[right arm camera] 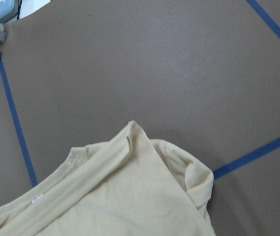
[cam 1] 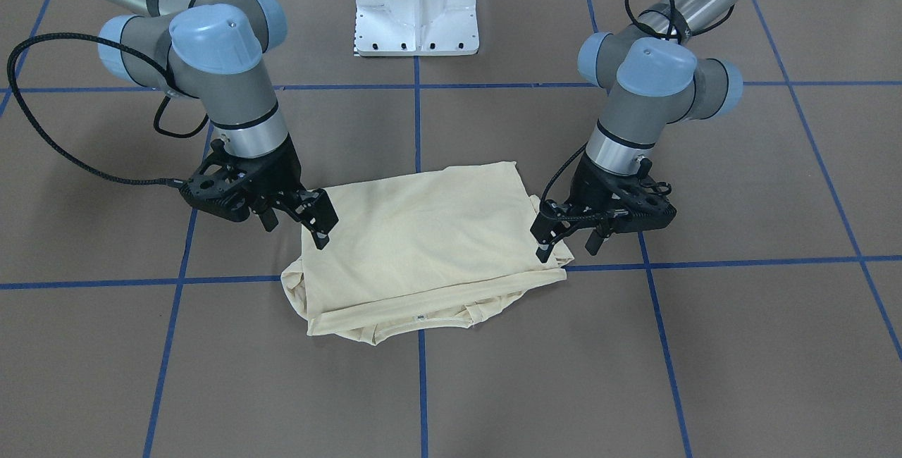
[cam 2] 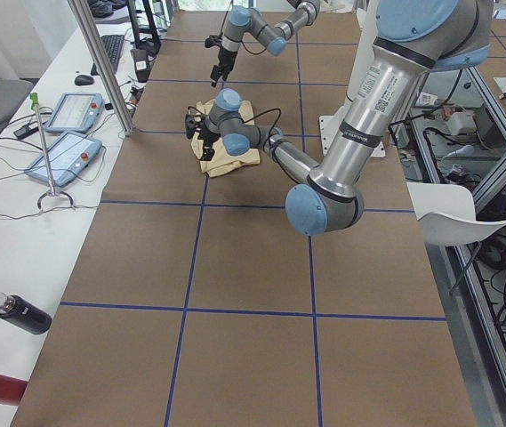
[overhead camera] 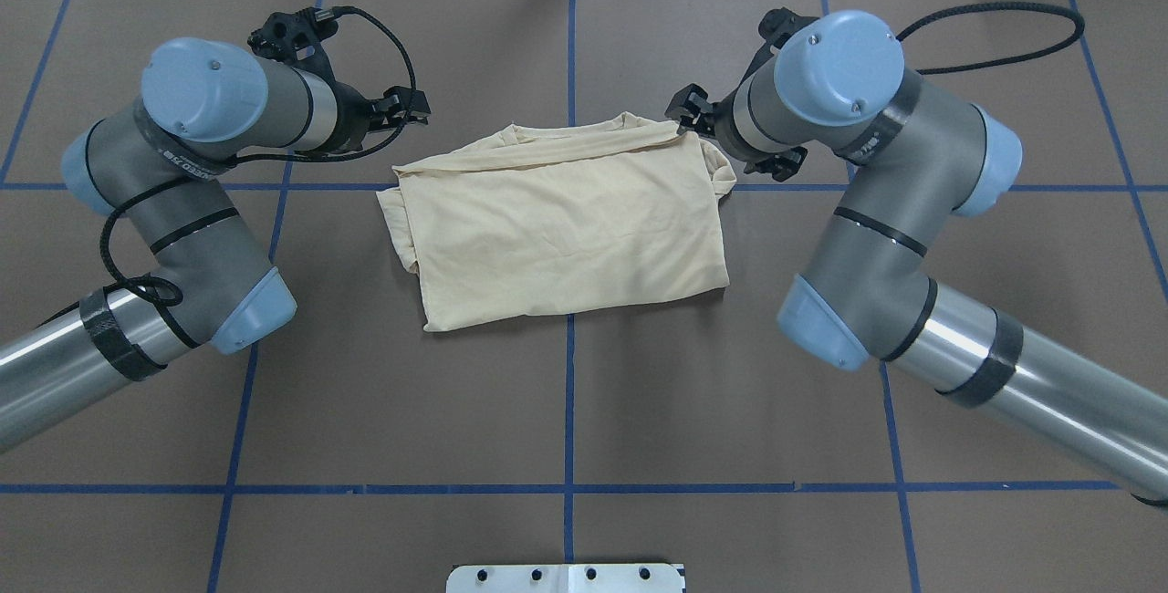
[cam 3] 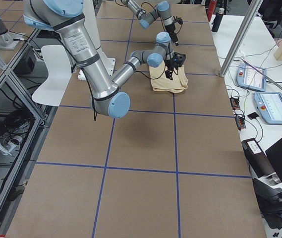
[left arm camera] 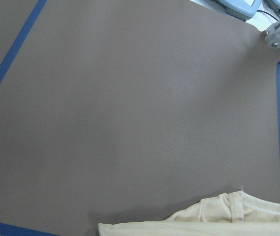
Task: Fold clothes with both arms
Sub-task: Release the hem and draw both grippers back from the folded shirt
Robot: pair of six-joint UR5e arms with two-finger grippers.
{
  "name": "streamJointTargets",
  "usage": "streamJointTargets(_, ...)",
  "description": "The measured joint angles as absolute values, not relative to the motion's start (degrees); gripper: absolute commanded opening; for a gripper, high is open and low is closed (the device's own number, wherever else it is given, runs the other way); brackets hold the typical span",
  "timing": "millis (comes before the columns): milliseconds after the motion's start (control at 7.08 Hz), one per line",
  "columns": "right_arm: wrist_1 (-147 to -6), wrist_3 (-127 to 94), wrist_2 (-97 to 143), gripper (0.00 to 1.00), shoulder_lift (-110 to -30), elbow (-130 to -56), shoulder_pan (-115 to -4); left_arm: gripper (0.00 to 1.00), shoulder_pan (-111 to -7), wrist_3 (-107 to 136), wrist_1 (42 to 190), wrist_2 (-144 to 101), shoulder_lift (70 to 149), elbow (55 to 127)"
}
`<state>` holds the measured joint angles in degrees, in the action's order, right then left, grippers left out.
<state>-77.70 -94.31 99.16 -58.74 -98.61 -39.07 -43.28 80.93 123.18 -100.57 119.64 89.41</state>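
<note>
Folded shirt (cam 1: pixel 423 239) at frame centre on the table (cam 1: pixel 634 373), collar edge toward the bottom, right gripper (cam 1: pixel 296 232) at its left edge, jaws apart, left gripper (cam 1: pixel 567 252) at its right edge, likewise released.

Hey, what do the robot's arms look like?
The left arm and right arm are silver tubes with grey joints, light blue round caps and black bands. Braided black cables run to the black, two-fingered left end effector and right end effector.

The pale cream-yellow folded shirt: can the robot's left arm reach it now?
Probably yes: the black left gripper is open at the edge of the cream-yellow shirt, nothing between them.
</note>
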Motion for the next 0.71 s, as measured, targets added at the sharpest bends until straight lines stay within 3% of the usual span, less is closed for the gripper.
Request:
streamJointTargets(424, -77.74, -102.43, 87.59, 1.0, -67.16, -107.94, -28.29, 1.0, -43.45, 80.78, 123.09, -100.48, 119.5, 90.56)
streamJointTargets(706, -78.52, -103.11, 80.99, 0.99, -69.36, -108.81, -24.07, 1.0, -43.42, 80.8, 122.89, -100.86, 119.5, 90.58)
